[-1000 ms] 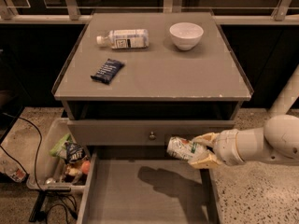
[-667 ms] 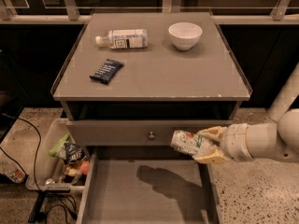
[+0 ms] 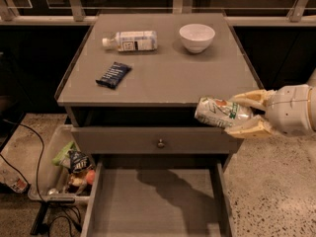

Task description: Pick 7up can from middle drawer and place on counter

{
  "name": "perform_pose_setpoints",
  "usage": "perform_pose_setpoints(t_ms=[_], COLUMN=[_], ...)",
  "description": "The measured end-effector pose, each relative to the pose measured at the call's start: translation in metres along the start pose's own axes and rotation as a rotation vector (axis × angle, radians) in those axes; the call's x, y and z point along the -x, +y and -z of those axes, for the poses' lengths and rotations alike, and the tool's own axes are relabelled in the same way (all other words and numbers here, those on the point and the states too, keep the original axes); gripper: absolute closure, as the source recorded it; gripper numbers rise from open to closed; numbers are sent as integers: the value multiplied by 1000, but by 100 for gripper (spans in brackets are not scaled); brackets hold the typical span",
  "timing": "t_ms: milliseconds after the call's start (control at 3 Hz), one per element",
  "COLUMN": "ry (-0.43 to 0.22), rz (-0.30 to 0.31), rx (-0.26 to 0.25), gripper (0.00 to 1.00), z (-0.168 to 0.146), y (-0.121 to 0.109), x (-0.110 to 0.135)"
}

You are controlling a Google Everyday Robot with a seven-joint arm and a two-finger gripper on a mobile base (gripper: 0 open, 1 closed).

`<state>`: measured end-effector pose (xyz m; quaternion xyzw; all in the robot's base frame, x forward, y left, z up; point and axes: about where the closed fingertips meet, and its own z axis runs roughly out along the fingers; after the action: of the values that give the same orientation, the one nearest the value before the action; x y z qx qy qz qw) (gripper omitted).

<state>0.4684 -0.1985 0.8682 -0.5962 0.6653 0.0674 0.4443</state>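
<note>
The 7up can (image 3: pixel 220 112), silvery-white and green with a red spot, lies sideways in my gripper (image 3: pixel 242 113), whose pale fingers are shut on it from the right. The can hangs in the air at the counter's front right edge, about level with the top. The counter (image 3: pixel 168 73) is a flat grey cabinet top. The middle drawer (image 3: pixel 155 201) is pulled open below, its flat grey bottom bare, with my arm's shadow on it.
On the counter lie a white-labelled plastic bottle (image 3: pixel 129 40), a white bowl (image 3: pixel 197 37) and a dark blue snack packet (image 3: pixel 113 75). A shut drawer front with a round knob (image 3: pixel 160 143) sits above the open drawer. A bin of snacks (image 3: pixel 69 169) stands on the floor at left.
My gripper has lifted the can from just above the open drawer up to counter-top height, moving a little to the right.
</note>
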Motion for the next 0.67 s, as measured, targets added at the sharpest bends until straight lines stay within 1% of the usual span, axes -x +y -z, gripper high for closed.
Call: perform_pose_setpoints(t_ms=[333, 667], ry=[2, 37], rz=[1, 54], rx=[-1, -17], gripper=[100, 100], z=[-1, -17], y=[0, -25], x=[1, 14])
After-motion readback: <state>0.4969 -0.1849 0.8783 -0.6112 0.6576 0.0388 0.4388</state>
